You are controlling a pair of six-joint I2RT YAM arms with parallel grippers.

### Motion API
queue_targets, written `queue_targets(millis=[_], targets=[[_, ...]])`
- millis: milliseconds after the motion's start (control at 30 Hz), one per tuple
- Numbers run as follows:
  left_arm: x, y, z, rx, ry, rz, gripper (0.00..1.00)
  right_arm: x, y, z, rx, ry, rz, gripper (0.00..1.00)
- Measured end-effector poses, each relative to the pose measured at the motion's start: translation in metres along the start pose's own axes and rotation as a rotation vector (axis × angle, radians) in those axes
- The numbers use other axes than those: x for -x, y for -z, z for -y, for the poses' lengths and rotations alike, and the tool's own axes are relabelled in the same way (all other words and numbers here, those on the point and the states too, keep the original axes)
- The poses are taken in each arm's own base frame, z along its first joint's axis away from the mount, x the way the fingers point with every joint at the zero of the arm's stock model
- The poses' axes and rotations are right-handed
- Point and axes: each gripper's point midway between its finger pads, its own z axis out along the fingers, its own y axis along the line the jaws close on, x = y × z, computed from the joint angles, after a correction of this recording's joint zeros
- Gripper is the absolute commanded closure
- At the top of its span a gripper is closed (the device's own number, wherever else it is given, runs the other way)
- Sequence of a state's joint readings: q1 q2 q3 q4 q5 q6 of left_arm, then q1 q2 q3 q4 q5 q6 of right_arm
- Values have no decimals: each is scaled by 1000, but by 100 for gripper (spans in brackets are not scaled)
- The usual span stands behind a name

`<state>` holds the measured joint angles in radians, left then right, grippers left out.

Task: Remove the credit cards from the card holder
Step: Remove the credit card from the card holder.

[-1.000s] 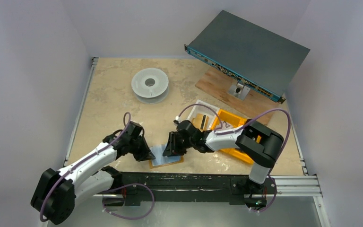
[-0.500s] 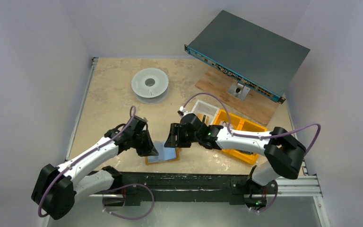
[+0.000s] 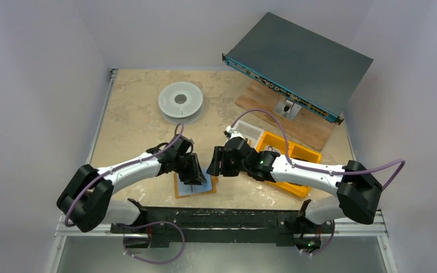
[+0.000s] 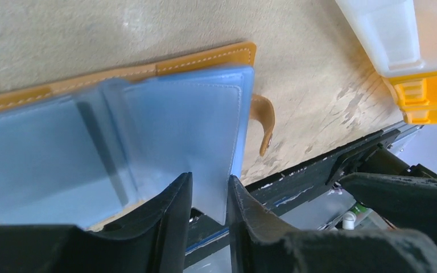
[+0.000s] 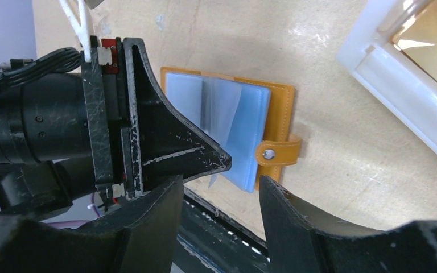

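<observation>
Seen: card holder (image 3: 195, 189) lying open and flat on the tabletop (image 3: 131, 131), close to its near edge and between the 2 arms; judged to be so placed that both can reach it. The strap tab (image 5: 279, 152) with its snap (image 5: 269, 154) is thrown out at the holder's right end, undone, so the leaves can be fanned freely.

The left pincer (image 4: 209, 181) is set at the holder's near edge; its jaws are parted a little; the free corner of a blue sleeve (image 4: 176, 119) lies in the gap and is not seen to be squeezed; 1 leaf stands raised and blurred, probably so that a pocket mouth is exposed. The right pincer (image 5: 217, 182) hangs just beside the holder's right end, pointed at it; its jaws are about half open with nothing between them; it is judged ready to draw a card once a pocket is offered. No card can be told apart through the tinted plastic.

Count:
- 1 card holder; 1 strap tab; 1 snap
- at least 3 blue sleeves; exact number not told
- 2 pincers
- 1 grey spool (image 3: 180, 101), beyond the holder to its left
- 1 white tray (image 3: 249, 131) and orange bins (image 3: 307, 153), to the holder's right; at least 2 compartments shown
- 1 grey rack unit (image 3: 301, 57) over 1 wooden board (image 3: 304, 128), well beyond the holder to its right
</observation>
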<state>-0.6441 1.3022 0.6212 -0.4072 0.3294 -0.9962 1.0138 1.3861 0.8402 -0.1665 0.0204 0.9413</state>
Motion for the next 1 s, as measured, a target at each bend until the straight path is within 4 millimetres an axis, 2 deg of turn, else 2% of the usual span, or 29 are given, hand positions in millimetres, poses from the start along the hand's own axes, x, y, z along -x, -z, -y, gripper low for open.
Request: queue_targets(millis=[333, 567, 667, 833, 1000], targets=[[3, -23, 2, -11, 29, -36, 80, -7, -2, 17, -44, 0, -3, 51], [2, -27, -2, 9, 37, -47, 82, -9, -8, 20, -57, -4, -3, 71], [2, -27, -2, 10, 38, -47, 76, -18, -18, 23, -69, 5, -27, 78], [2, -25, 0, 6, 32, -45, 65, -45, -33, 31, -102, 24, -100, 82], [4, -15, 2, 9, 19, -23, 63, -45, -34, 28, -90, 25, -96, 82]])
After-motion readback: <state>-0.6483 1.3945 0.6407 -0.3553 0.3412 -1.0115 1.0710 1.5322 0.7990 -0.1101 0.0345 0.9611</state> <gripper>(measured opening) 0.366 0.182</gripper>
